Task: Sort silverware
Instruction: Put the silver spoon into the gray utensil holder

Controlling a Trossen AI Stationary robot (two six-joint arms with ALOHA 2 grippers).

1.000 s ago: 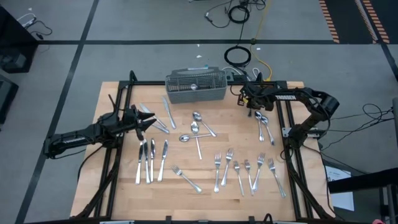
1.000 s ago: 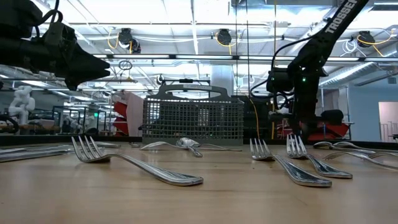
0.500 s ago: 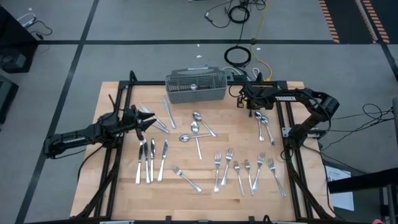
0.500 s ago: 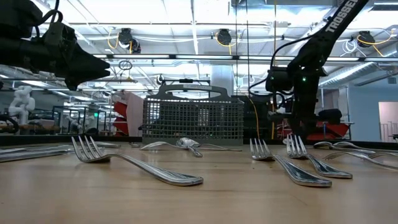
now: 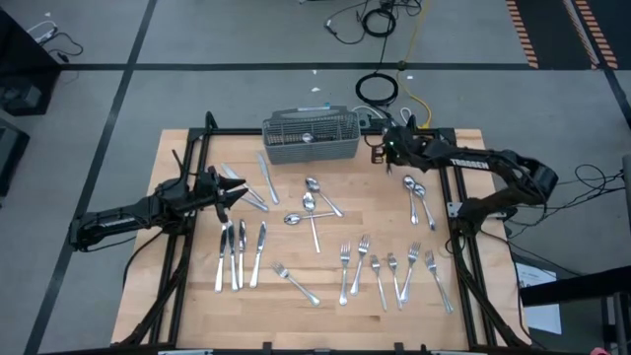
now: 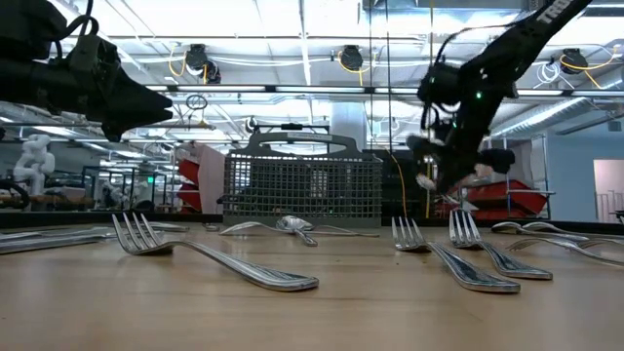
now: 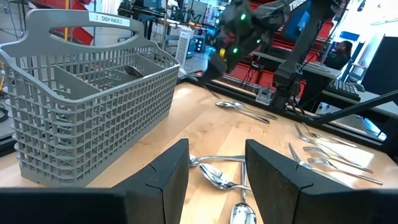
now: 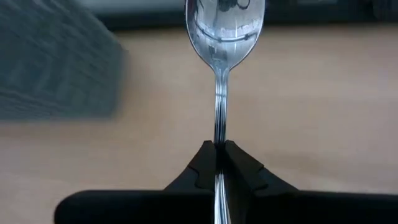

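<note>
Spoon is now pinched by its handle in your right gripper, fingers clamped tight on the thin stem, bowl pointing away from the wrist. A second ago that gripper sat low over the pair of spoons at the right side of the table; it has since lifted and swung toward the grey wire basket, still moving, now just beside the basket's right end (low view shows it raised clear of the wood). So the pick looks done and the carry is underway; next call is probably a drop into a basket compartment, which one I can't tell.

Rest of the silverware lies unmoved: knives in a row at the left, forks across the near right, a few spoons mid-table.

Your left gripper hangs over the left side, fingers apart, holding nothing, same as before.
</note>
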